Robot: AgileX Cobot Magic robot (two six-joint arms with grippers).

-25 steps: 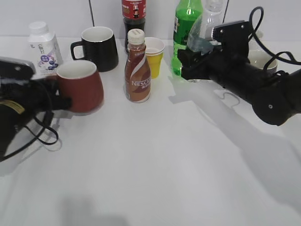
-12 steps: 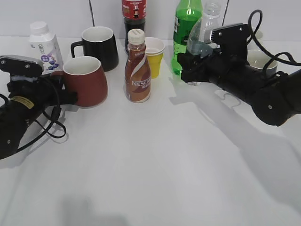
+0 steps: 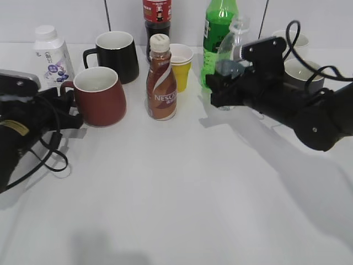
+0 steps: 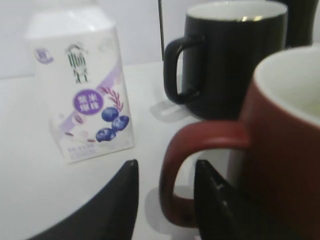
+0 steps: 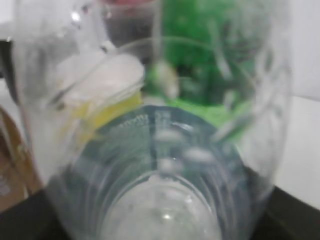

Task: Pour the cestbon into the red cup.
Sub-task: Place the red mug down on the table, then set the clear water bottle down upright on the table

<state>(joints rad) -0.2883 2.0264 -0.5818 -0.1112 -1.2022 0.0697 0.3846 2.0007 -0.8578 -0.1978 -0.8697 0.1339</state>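
Observation:
The red cup (image 3: 100, 98) stands upright on the table at the left, its handle toward my left gripper (image 3: 70, 110). In the left wrist view the left gripper (image 4: 166, 167) is open, its jaws straddling the cup's handle (image 4: 172, 165) with a gap on the left side. The cestbon (image 3: 231, 52), a clear bottle without a cap, is held roughly upright in my right gripper (image 3: 223, 88), just in front of the green bottle. It fills the right wrist view (image 5: 160, 150); the gripper is shut on its lower part.
At the back stand a black mug (image 3: 116, 55), a brown Nescafe bottle (image 3: 161, 80), a yellow paper cup (image 3: 181, 66), a tall green bottle (image 3: 216, 30), a dark cola bottle (image 3: 156, 16) and a white milk bottle (image 3: 51, 55). White cups (image 3: 303, 69) sit behind the right arm.
The red cup has settled on the table and my left gripper has opened. My right gripper has come down and to the left with the cestbon.

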